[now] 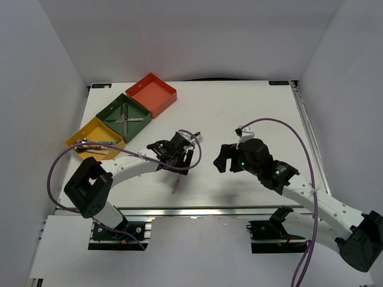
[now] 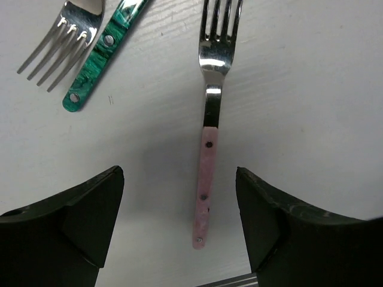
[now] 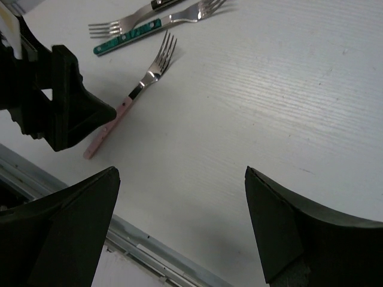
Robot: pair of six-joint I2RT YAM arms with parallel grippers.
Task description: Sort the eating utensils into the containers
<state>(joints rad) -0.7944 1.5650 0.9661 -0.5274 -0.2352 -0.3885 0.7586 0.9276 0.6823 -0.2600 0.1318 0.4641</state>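
A fork with a pink handle [image 2: 206,173] lies flat on the white table, and my left gripper [image 2: 179,203] hovers open above it with the handle between the two jaws and apart from both. In the top view the pink handle [image 1: 175,184] sticks out below the left gripper [image 1: 176,154]. A teal-handled utensil [image 2: 102,51] and a silver fork [image 2: 60,42] lie beside it. My right gripper [image 1: 224,158] is open and empty, over bare table [image 3: 182,209]. The red-orange tray [image 1: 151,94] shows nothing inside. The dark green tray [image 1: 124,116] holds silver utensils. The yellow tray [image 1: 94,139] holds teal-handled ones.
The table's front metal rail [image 3: 155,257] runs close to the pink handle's end. The right wrist view shows the left gripper's body [image 3: 60,101] next to the pink fork [image 3: 128,104], with the teal-handled utensil [image 3: 128,37] beyond. Grey walls enclose the table.
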